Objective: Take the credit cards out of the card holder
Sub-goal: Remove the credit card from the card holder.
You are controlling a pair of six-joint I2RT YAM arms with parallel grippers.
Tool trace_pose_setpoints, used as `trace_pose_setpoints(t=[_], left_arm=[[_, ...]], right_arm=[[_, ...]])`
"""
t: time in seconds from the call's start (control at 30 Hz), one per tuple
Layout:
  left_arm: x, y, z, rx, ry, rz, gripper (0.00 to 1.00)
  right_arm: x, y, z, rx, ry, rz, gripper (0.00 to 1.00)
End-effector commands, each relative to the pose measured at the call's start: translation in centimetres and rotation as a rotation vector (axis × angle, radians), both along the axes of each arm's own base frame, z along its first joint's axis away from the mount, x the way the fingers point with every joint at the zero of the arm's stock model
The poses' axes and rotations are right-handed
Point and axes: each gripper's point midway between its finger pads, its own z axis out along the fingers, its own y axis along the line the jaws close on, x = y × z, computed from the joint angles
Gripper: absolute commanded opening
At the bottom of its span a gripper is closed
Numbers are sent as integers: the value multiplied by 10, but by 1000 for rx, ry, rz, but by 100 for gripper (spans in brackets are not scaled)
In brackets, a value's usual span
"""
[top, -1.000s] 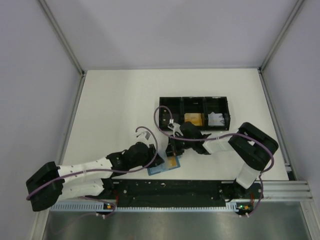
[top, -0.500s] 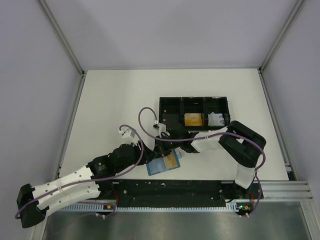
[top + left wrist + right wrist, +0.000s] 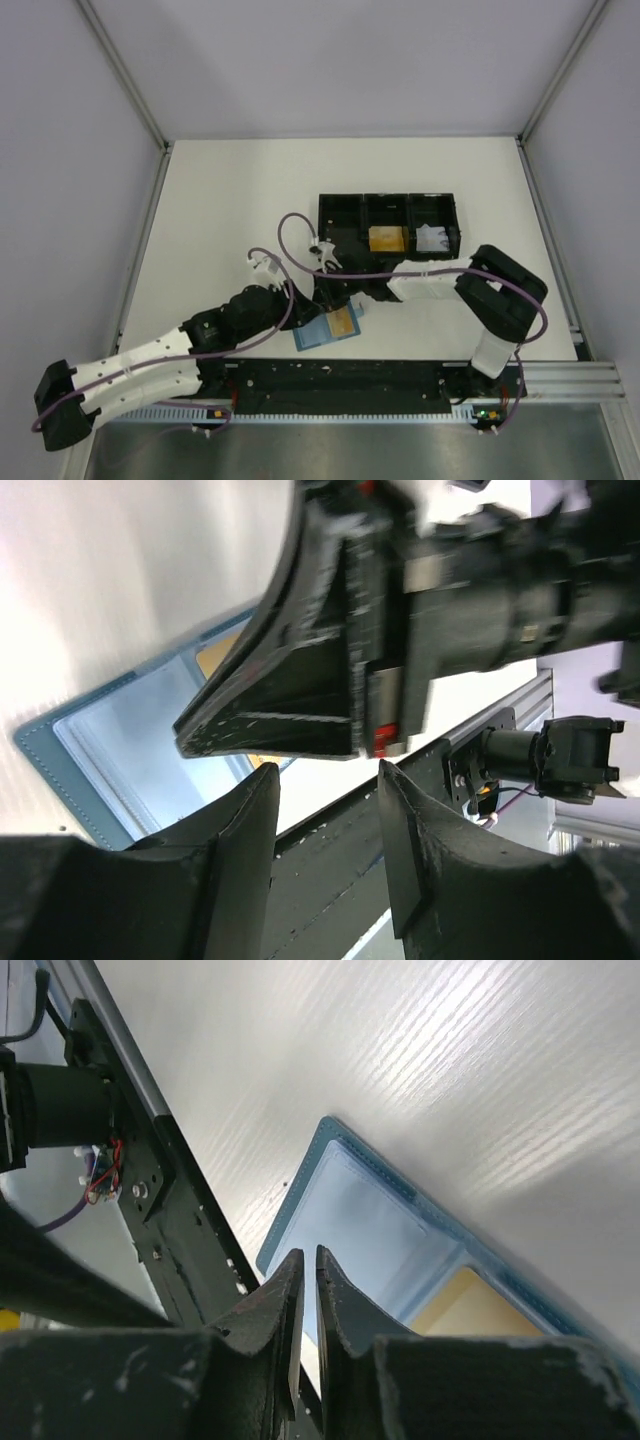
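Teal card holder [image 3: 312, 336]: lies open and flat on the white bench [image 3: 220, 220], close to the front rail [image 3: 340, 378], with its pale blue inner faces up.
Orange-gold card [image 3: 344, 322]: sits in the holder leaf nearer the right arm, partly showing and not yet out.
Other cards: none can be made out in the holder; the pale leaf nearer the left arm looks bare.
Left claw [image 3: 328, 775]: fingers partly spread with nothing between them, raised above the bench near the holder.
Right claw [image 3: 303, 1260]: fingers almost together with only a thin slit between them and nothing visible in it. It is poised over the pale leaf, with the orange-gold card just beyond its tips. Whether it touches the holder cannot be told.
Black tray [image 3: 390, 205]: three compartments, standing behind the holder.
Step in hand: probably lining up to draw the orange-gold card from its slot, with neither claw gripping anything.
Next move: it likely calls for the left claw to pin the holder down while the right claw spreads slightly, pinches the card's exposed edge and slides it out along the slot. The thin card and light holder could slip or lift together.
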Motion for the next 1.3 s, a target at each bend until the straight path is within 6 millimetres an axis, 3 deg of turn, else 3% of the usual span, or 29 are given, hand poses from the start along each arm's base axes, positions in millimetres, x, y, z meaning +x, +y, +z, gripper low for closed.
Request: trace_pose_setpoints(t=[0.0, 0.17, 0.33, 0.53, 0.73, 1.27], left_arm=[[6, -19, 30, -114, -38, -14, 48], [12, -33, 22, -160, -16, -2, 46], [20, -36, -5, -98, 38, 39, 44], [23, -27, -45, -11, 94, 80, 40], [20, -26, -72, 16, 152, 76, 38], [9, -21, -97, 30, 223, 69, 39]], right_arm=[[31, -16, 44, -3, -183, -86, 10], [37, -57, 35, -43, -167, -175, 11], [33, -76, 22, -73, -145, -209, 11], [30, -86, 8, -116, -130, -228, 14], [28, -93, -3, -155, -117, -237, 15], [15, -92, -24, -193, -31, -186, 15]])
